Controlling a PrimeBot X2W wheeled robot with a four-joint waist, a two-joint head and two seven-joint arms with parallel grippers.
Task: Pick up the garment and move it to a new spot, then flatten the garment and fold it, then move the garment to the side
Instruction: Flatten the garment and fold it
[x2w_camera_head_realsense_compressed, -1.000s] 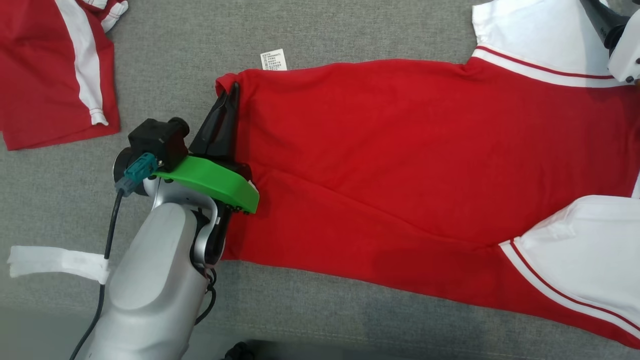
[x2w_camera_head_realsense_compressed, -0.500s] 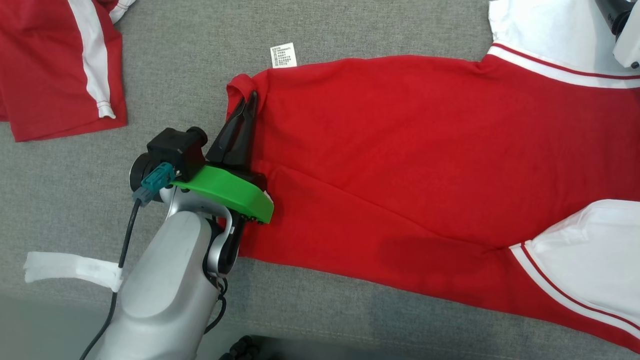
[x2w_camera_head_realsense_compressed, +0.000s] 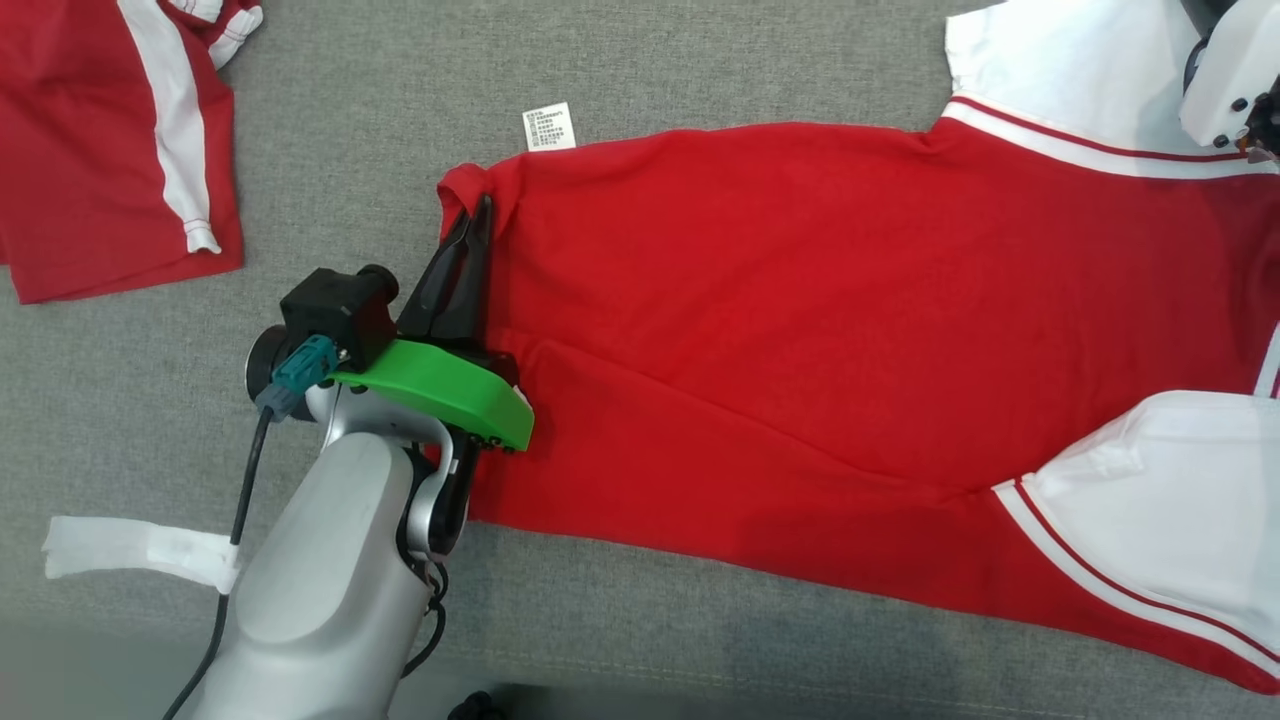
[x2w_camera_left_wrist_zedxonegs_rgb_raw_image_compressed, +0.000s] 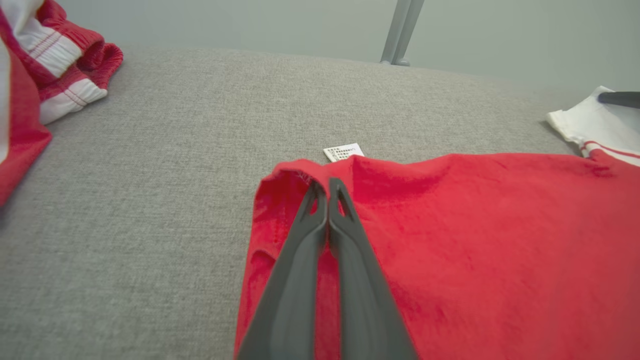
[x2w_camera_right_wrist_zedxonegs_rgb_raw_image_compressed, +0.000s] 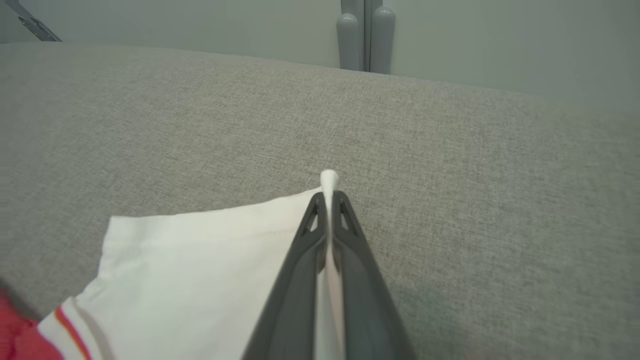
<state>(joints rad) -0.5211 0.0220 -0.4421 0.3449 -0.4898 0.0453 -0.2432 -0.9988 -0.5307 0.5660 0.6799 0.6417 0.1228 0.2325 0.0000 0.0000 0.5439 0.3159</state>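
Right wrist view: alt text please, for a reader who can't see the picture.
The right gripper is shut on a white sleeve corner of the shirt, a tuft of cloth poking out past its tips. The sleeve, edged with a thin red stripe at lower left, lies on a grey fabric surface, with a grey post behind.
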